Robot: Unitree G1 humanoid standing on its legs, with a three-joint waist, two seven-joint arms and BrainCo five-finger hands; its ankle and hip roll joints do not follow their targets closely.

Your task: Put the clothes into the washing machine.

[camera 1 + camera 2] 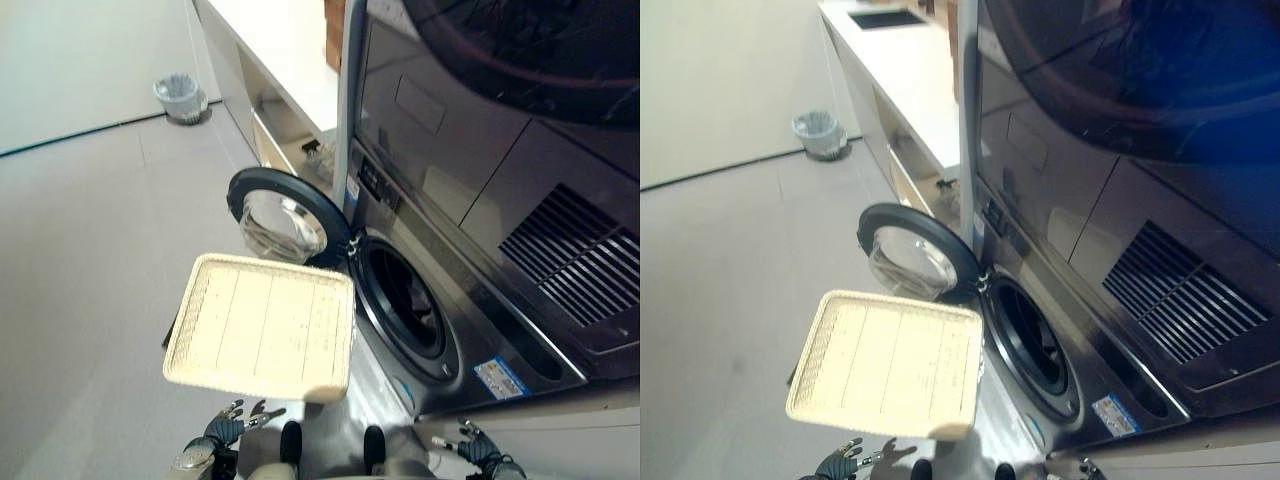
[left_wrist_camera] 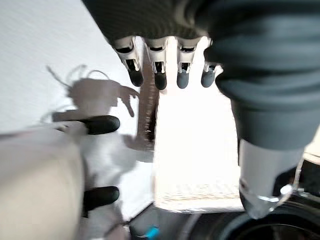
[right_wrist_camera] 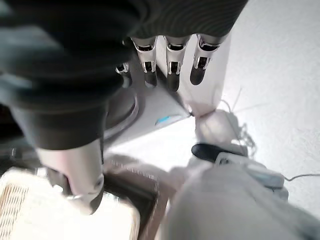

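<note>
Grey floor (image 1: 90, 260), white counter (image 1: 290, 50) along the wall. Washing machine (image 1: 480, 230) door (image 1: 280, 215) swung open, drum (image 1: 405, 300) dark; can't tell what's inside. Laundry basket (image 1: 262, 325) sits just ahead of left robot hand (image 1: 225, 428), looks empty; no clothes visible. Left robot hand nearer. Right robot hand (image 1: 478, 445) low by machine. Fingers of both relaxed, apart, holding nothing.

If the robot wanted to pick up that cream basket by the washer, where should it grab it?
Probably by the raised rim of the cream basket, on the near edge facing the left hand and right hand. It is shallow and flat, so fingers could hook over the rim from the robot's side.
</note>
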